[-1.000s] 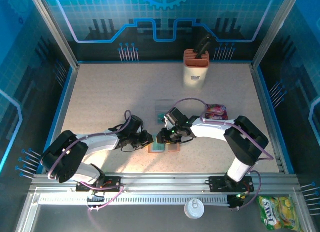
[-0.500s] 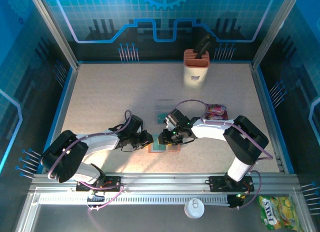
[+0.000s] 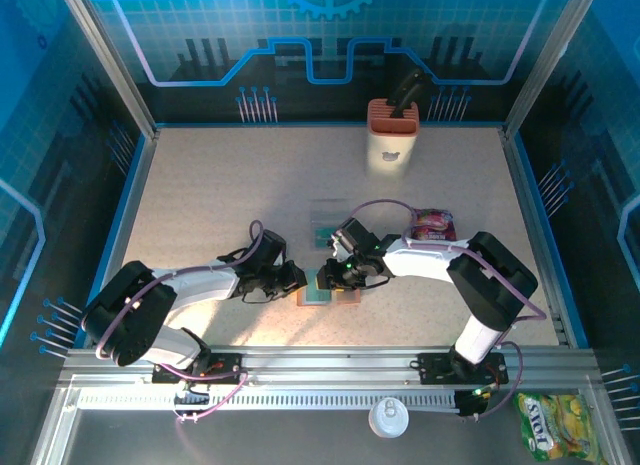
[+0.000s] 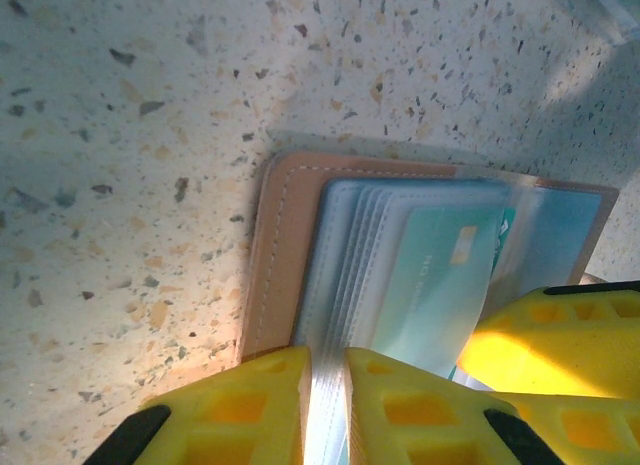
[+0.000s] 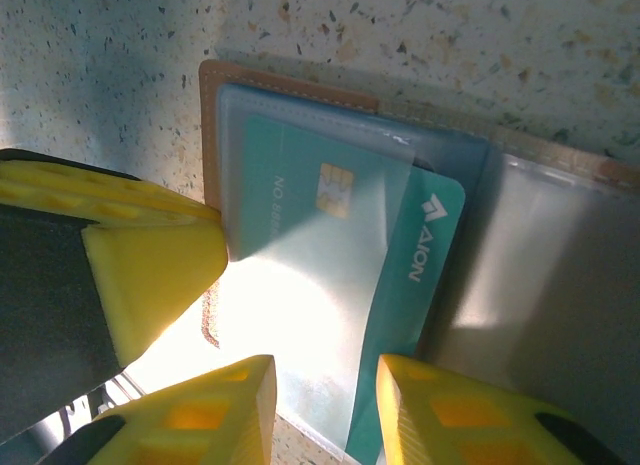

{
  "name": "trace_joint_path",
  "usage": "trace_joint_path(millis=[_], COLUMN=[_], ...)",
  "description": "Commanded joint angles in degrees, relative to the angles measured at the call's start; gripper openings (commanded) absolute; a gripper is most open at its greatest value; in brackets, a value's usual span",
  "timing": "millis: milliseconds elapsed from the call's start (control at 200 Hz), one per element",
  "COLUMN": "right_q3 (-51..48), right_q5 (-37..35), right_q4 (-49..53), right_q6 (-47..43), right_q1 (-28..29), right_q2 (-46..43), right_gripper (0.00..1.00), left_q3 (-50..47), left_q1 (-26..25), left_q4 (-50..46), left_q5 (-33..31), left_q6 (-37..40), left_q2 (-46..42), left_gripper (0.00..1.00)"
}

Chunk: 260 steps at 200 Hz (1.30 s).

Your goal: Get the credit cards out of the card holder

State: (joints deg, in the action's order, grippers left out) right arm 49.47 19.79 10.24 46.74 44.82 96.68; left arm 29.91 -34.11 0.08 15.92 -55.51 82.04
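Top external: card holder [image 3: 322,296] lies open and flat on the table [image 3: 200,205], close to the near edge, roughly mid-width. Both arms reach in low. Left pincer [image 3: 300,279] is at its left end, right pincer [image 3: 327,278] over its middle, the two just beside each other.

Left wrist: left pincer's yellow fingers are nearly together, at but not yet closed on the edge of the holder's grey-blue pocket leaves. Brown stitched cover lies flat on the table beside them.

Right wrist: teal credit card [image 5: 345,235] w/ gold chip sits partway in the top clear pocket, skewed, one corner poking past the pocket edge. Right pincer jaws stand apart, w/ the card's exposed end in the gap betw. them. Contact w/ the card can't be read from this angle.

Rest, top external: purple-red snack packet [image 3: 433,225] right of centre. Orange-and-cream upright box [image 3: 391,133] at the far edge, right of middle. Small pale flat piece [image 3: 324,220] just beyond the holder toward the far edge, poss. a card.
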Motion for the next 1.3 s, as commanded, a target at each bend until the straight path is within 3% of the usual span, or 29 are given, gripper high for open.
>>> trace_joint_path(millis=[0,915,1296], right_q3=[-0.7,0.4,-0.2], right_q5=[-1.4,-3.0,-2.6], right_q4=[2.2,5.8,4.9], right_q6=[-0.2,-1.5,-1.2], right_q1=[-0.7,-1.4,-2.0], right_q2=[-1.6,-4.8,-5.3], right_gripper=[0.34,0.34,0.34], left_q3=[0.9,3.0,5.4], left_q1=[0.3,0.2,-3.0], left_q4=[-4.3,-6.5,-4.1], left_q5=[-0.6,-0.7,-0.1], left_q6=[0.5,0.9,0.1], left_q2=[0.2,-4.0,-0.7], left_gripper=[0.18,0.18,0.03])
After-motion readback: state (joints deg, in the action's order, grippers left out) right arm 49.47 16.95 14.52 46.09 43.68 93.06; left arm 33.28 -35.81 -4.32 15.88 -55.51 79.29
